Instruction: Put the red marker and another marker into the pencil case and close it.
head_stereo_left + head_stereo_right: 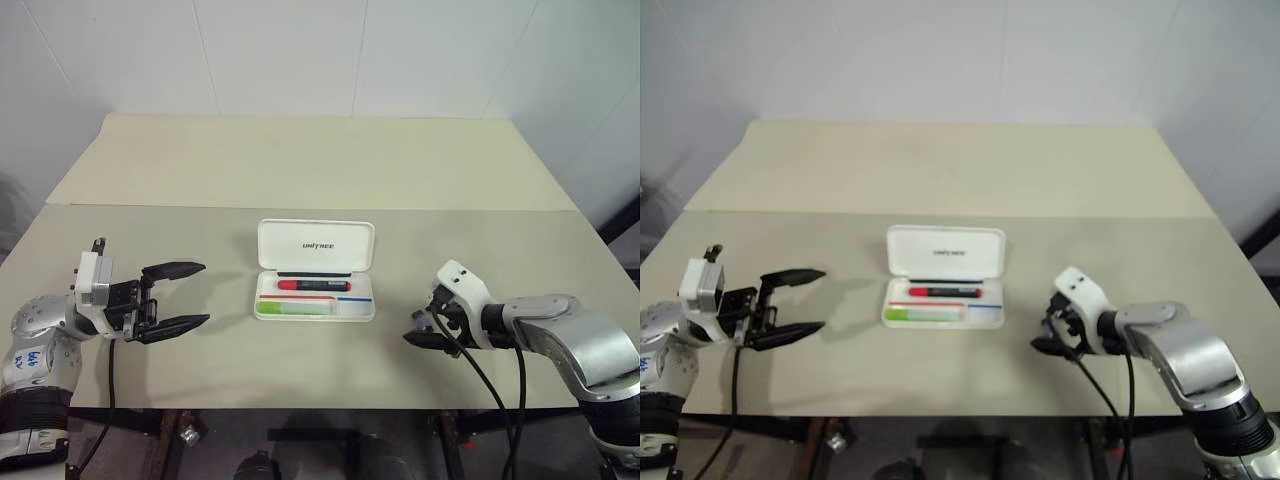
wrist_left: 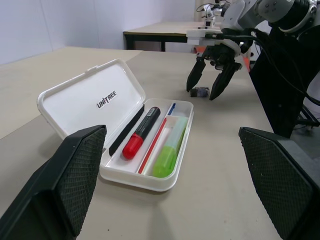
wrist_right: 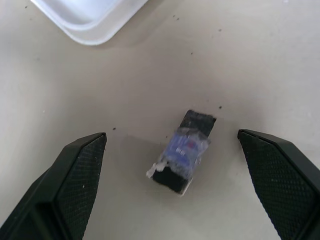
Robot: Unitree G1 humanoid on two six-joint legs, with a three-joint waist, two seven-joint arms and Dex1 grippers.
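Between both tools [image 1: 178, 297] [image 1: 425, 331], fingers apart: open pencil case [image 1: 315, 258] holding red marker [image 1: 313, 285], green marker [image 1: 295, 310].

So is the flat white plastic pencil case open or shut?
Open: the flat white plastic pencil case has its lid raised, with the red marker visible inside.

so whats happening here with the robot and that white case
A two-armed robot is packing a pencil case on a table. The red marker and the green marker already lie inside, and the lid stands open, with one more item still to go in. Neither gripper holds anything: the left gripper is open beside the case, and the right gripper hangs open over a small dark stub lying on the table.
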